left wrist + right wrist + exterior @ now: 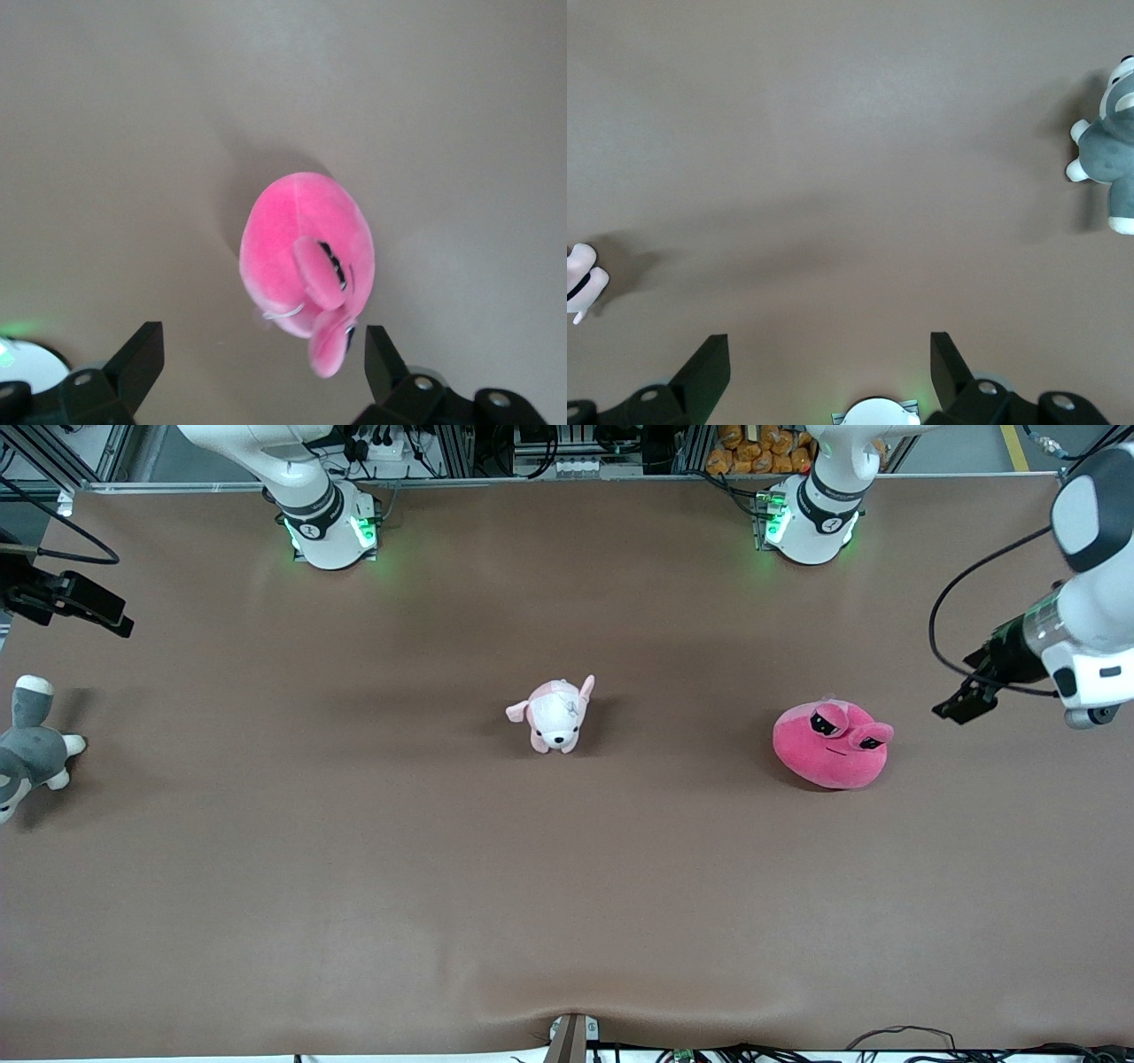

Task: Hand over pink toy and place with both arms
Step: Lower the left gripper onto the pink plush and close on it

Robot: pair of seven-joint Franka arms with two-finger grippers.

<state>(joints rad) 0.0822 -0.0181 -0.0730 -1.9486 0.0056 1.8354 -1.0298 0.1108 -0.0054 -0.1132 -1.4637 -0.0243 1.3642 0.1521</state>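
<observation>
Near the middle of the frame I see a pale pink-and-white plush puppy (556, 715) standing on the brown table (354, 886), its face toward the lower edge. At the far left edge, about halfway down, a grey-and-white plush animal (31, 746) lies partly cut off. Along the top edge, orange items (753, 450) sit on a shelf past the table.

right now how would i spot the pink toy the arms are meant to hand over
On the brown table lie three plush toys in a row. The pink toy is the one toward the left arm's end, near the left gripper. It is hot pink, round, with half-lidded black eyes, bigger than the pale plush puppy.
</observation>
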